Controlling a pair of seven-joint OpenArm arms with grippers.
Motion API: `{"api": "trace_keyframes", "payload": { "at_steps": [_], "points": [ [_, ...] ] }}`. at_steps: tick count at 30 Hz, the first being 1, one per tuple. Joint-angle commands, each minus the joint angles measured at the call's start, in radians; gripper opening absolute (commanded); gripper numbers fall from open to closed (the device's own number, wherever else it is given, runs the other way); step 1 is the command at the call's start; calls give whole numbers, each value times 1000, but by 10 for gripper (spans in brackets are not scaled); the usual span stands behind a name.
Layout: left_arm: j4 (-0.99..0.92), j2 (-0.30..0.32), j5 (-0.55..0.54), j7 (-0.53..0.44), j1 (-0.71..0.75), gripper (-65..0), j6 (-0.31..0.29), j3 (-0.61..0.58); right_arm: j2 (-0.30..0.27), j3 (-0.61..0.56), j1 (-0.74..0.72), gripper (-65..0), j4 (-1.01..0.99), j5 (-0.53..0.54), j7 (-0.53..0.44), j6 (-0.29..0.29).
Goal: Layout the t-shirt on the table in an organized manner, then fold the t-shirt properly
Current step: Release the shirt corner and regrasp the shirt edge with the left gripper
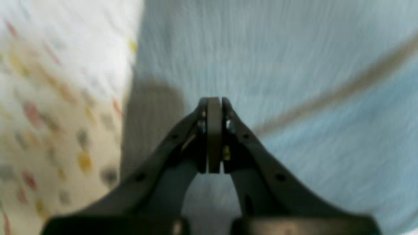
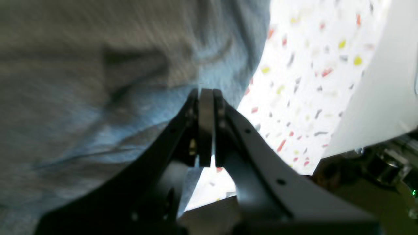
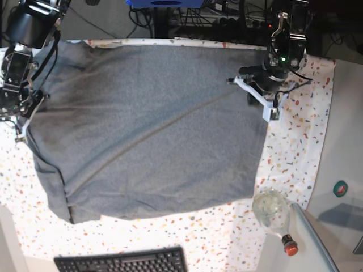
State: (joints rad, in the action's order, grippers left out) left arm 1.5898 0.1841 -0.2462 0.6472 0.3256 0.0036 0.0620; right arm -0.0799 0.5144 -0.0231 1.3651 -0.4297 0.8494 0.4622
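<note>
The grey t-shirt [image 3: 153, 124] lies spread across the speckled table [image 3: 295, 153], with a long diagonal crease through its middle. My left gripper [image 3: 255, 93] hovers over the shirt's right edge. In the left wrist view this left gripper [image 1: 214, 101] is shut above the t-shirt [image 1: 294, 49], with the table [image 1: 49, 98] just to its left and no cloth visible between its pads. My right gripper [image 3: 22, 113] sits at the shirt's left edge. In the right wrist view the right gripper [image 2: 205, 92] is shut against bunched t-shirt [image 2: 81, 81] fabric, beside the table [image 2: 310, 81]. Whether it pinches cloth is not visible.
A glass bottle [image 3: 272, 212] with a red cap lies at the front right, at the cloth's corner. A black keyboard [image 3: 122, 262] sits at the front edge. A plain grey-white surface [image 3: 346, 141] borders the right side. Cables and equipment line the back.
</note>
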Motion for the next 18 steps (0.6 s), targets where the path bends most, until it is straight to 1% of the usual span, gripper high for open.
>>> {"api": "trace_keyframes", "payload": {
  "at_steps": [1,3,4,8,11,12,13,15,16,17,18],
  "points": [
    [-18,5,11,6,-18,-650,11,5,-16,3,-27,-650,-26,-10,-11,-4],
    [-87,-5,12,4,-55,-650,11,6,-21,6,-82,-650,-135,-14,-22,-4],
    [-116,-7,12,4,-78,-650,11,5,-34,8,-105,-650,-187,-14,-42,-4],
    [-220,-31,14,4,-184,-650,11,3,-68,13,-217,-650,-408,-14,-124,-6],
    [-299,-38,15,4,-276,-650,11,3,-105,53,-320,-650,-582,-14,-207,-7],
    [-323,-47,15,4,-306,-650,11,2,-123,63,-357,-650,-640,-14,-235,-16],
    [-349,-54,15,4,-342,-650,11,2,-143,74,-397,-650,-705,-14,-267,-44],
    [-401,-62,15,4,-406,-650,11,2,-182,77,-461,-650,-826,-10,-342,-130],
    [-423,-67,15,4,-434,-650,11,2,-195,77,-487,-650,-872,-13,-376,-159],
    [-446,-74,15,4,-463,-650,11,-9,-208,77,-512,-650,-916,-13,-408,-181],
    [-467,-76,15,4,-491,-650,11,-23,-220,77,-533,-650,-953,-13,-433,-187]
  ]
}}
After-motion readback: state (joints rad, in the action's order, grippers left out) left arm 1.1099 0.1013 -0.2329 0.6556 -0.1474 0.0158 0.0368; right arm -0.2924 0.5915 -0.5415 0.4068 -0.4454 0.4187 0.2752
